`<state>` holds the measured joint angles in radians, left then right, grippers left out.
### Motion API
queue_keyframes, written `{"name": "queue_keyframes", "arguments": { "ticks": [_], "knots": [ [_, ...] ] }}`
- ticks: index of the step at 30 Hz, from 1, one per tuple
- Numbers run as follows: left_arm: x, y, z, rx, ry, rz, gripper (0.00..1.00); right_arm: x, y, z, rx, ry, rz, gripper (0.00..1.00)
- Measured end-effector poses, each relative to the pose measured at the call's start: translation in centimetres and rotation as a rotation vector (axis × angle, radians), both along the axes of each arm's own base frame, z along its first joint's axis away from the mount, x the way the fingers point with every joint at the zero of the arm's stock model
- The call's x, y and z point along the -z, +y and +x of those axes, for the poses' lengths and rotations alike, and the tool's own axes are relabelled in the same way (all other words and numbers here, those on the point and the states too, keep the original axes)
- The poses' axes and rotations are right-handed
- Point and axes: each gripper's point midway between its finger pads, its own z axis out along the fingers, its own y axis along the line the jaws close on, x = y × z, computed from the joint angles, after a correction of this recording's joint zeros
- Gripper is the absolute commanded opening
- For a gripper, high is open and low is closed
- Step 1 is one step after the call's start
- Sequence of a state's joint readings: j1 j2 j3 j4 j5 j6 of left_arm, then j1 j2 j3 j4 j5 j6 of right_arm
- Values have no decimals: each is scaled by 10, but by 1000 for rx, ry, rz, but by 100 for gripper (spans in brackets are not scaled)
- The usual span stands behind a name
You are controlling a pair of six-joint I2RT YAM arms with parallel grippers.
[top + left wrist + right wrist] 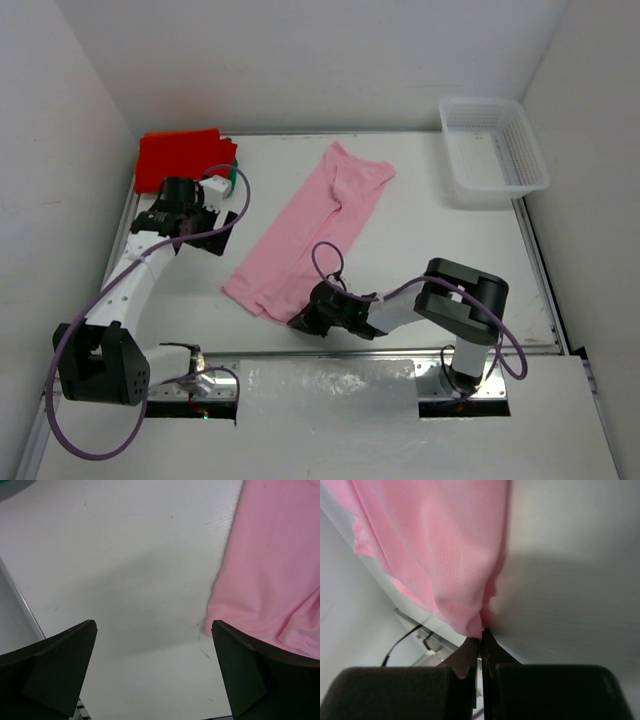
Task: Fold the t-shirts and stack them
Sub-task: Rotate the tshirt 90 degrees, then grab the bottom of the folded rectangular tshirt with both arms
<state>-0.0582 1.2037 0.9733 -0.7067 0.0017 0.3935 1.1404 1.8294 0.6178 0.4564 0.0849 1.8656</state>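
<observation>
The light pink t-shirt [310, 225] lies as a long folded strip running diagonally across the middle of the table. My right gripper [300, 320] is shut on its near corner, and in the right wrist view [481, 634] the cloth [435, 545] is pinched between the closed tips. My left gripper [222, 232] is open and empty above bare table, just left of the pink shirt [275, 565]; it also shows in the left wrist view [153, 626]. The folded red t-shirt [180, 155] lies at the back left, with a bit of green cloth [230, 180] at its edge. The orange t-shirt shows as a strip at the back edge of the red one.
A white lattice basket [493, 150] stands at the back right corner. White walls close in the table on the left, back and right. The table's metal front rail [330, 385] runs between the arm bases.
</observation>
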Motion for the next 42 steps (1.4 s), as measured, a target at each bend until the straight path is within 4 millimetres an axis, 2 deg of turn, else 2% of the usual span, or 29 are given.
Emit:
{"name": "queue_keyframes", "arguments": {
  "ticks": [3,9,11,15,20,25,27,28,29,30,33,36,40,42],
  "knots": [
    [-1,-8,-1,35,-1,-36,96,0,-22,8,-19,-36,-41,0],
    [-13,-39,0,171,-22,-101,92,0,-83,15,-84,-75,-121,0],
    [-24,-61,3,258,-54,-106,91,1,-100,13,-123,-88,-149,0],
    [-38,-117,0,475,-115,-122,87,3,-129,-10,-216,-76,-135,0],
    [-39,-175,-29,781,-138,-57,87,4,-159,-34,-302,-61,-98,0],
    [-34,-212,-66,1117,-162,93,86,6,-180,-53,-420,-58,-106,0],
    [-32,-220,-78,1237,-174,157,86,5,-185,-57,-456,-58,-111,0],
    [-29,-225,-86,1304,-180,186,86,5,-188,-60,-480,-55,-118,4],
    [-24,-228,-91,1368,-186,225,86,5,-191,-61,-497,-52,-125,8],
    [-18,-229,-97,1427,-186,257,86,5,-195,-63,-520,-49,-135,20],
    [18,-222,-120,1612,-130,350,87,1,-204,-68,-591,-40,-150,36],
    [49,-207,-132,1745,-71,419,87,-5,-209,-71,-666,-62,-171,45],
    [82,-191,-145,1881,-27,474,86,-16,-215,-71,-731,-92,-208,46],
    [91,-190,-150,1929,-26,474,85,-24,-213,-66,-735,-119,-210,46]
  ]
}}
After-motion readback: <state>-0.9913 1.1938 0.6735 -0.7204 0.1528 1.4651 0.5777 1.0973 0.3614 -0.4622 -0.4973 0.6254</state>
